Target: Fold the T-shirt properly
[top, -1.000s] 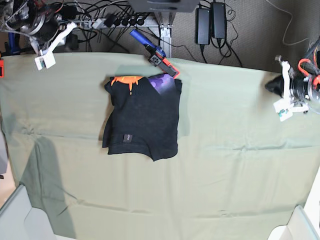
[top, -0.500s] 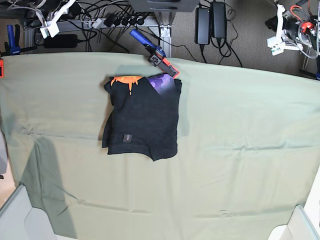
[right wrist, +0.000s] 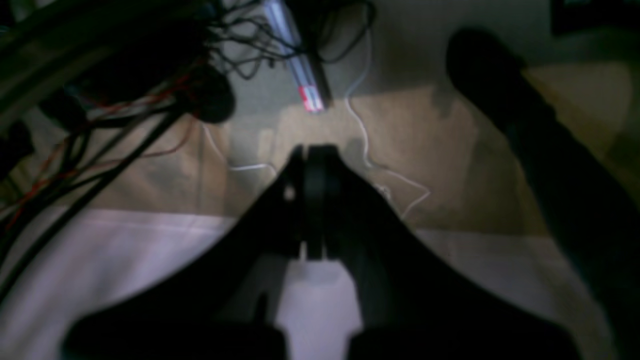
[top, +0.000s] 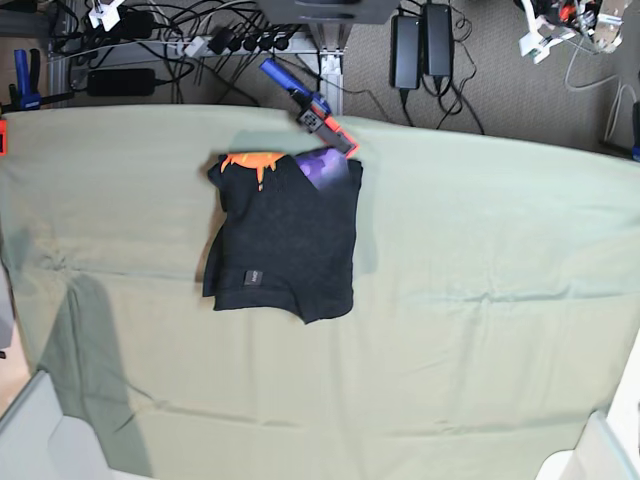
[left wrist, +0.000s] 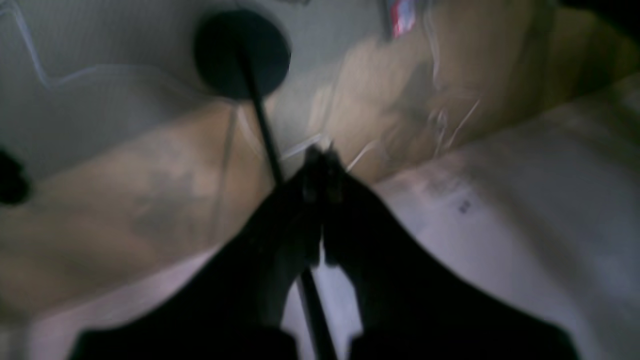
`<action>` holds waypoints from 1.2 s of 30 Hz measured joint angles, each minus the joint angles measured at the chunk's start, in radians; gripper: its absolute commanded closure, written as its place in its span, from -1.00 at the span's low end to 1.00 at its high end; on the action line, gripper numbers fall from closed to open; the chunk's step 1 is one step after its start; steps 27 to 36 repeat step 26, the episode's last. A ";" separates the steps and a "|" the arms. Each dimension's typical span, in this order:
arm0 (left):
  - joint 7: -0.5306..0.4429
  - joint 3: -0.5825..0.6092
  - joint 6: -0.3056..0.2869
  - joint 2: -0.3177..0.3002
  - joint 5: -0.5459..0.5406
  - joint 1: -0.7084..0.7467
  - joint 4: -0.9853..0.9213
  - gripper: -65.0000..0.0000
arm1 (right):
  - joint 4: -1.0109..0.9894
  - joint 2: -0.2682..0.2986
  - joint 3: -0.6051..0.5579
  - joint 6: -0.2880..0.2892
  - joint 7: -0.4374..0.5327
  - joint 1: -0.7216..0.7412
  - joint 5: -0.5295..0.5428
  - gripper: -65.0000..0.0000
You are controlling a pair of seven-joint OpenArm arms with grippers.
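Note:
The black T-shirt (top: 285, 235) lies folded into a rough rectangle on the pale green sheet (top: 480, 300), left of centre. Its orange print (top: 255, 160) and purple patch (top: 325, 166) show at the far edge, and the small grey label (top: 250, 278) near the front. My left gripper (top: 538, 38) is at the top right, beyond the table's back edge. My right gripper (top: 104, 12) is at the top left corner. Both are far from the shirt. In the left wrist view (left wrist: 320, 167) and the right wrist view (right wrist: 312, 160) the jaws are shut and empty, over the floor.
A blue and orange clamp (top: 312, 108) sits at the back edge just behind the shirt. Cables, a power strip and black adapters (top: 420, 45) lie on the floor behind. White bins stand at the front left (top: 30, 430) and front right (top: 600, 450) corners.
Both arms have pulled back, away from the table toward the top corners of the base view. The shirt has not moved.

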 measured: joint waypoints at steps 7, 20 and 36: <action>-0.033 0.084 0.064 0.186 0.174 -0.246 -0.386 1.00 | -0.333 -0.013 0.002 0.000 0.025 0.240 -0.088 1.00; -0.162 0.538 0.176 0.382 0.208 -0.525 -0.719 1.00 | -0.659 -0.080 0.003 -0.003 0.047 0.461 -0.229 1.00; -0.211 0.549 0.178 0.399 0.215 -0.525 -0.724 1.00 | -0.627 -0.106 0.003 -0.003 0.167 0.460 -0.230 1.00</action>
